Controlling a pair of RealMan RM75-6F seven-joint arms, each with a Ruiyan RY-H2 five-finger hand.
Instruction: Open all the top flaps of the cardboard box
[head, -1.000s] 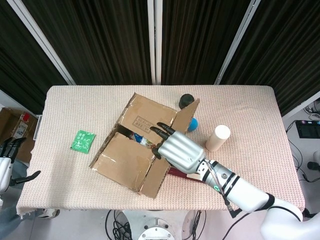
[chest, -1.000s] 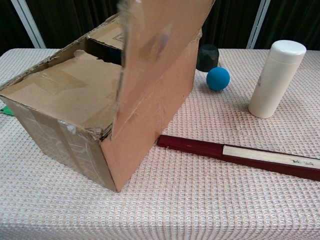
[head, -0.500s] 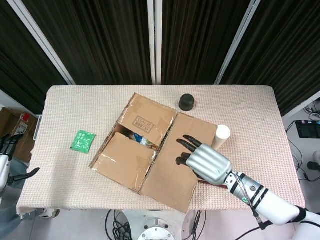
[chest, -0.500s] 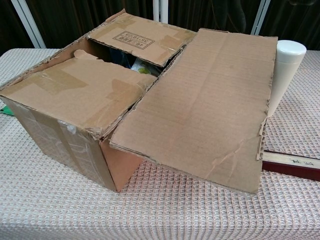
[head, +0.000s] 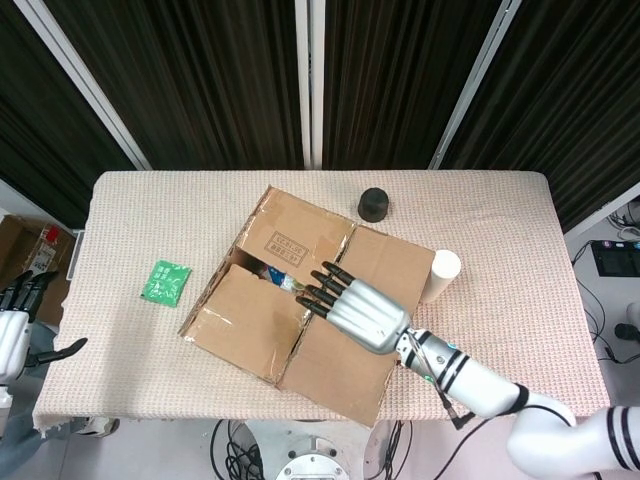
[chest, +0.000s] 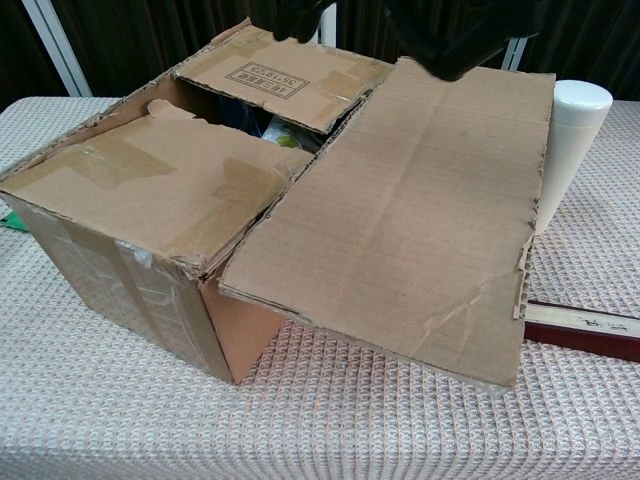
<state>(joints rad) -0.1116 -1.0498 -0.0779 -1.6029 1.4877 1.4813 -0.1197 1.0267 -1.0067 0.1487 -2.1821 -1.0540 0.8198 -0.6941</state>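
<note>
The cardboard box (head: 262, 300) (chest: 150, 215) stands mid-table. Its long right flap (head: 362, 318) (chest: 410, 210) is folded out flat to the right. The near flap (head: 250, 320) (chest: 150, 185) and the far flap with a printed label (head: 290, 238) (chest: 285, 75) still lie over the top, leaving a gap showing contents. My right hand (head: 350, 305) hovers over the seam between the open flap and the near flap, fingers spread, holding nothing; in the chest view it shows as a dark shape (chest: 430, 30) at the top edge. My left hand (head: 15, 335) hangs off the table's left side, open.
A cream cylinder bottle (head: 438, 275) (chest: 570, 150) stands right of the open flap. A black cap (head: 373, 204) sits behind the box, a green packet (head: 165, 281) to its left. A dark red folded fan (chest: 585, 330) lies on the table under the flap's right edge.
The right flap swung from upright to flat outward. My right hand then moved back left from the flap to over the box's seam. The blue ball is now hidden by the flap.
</note>
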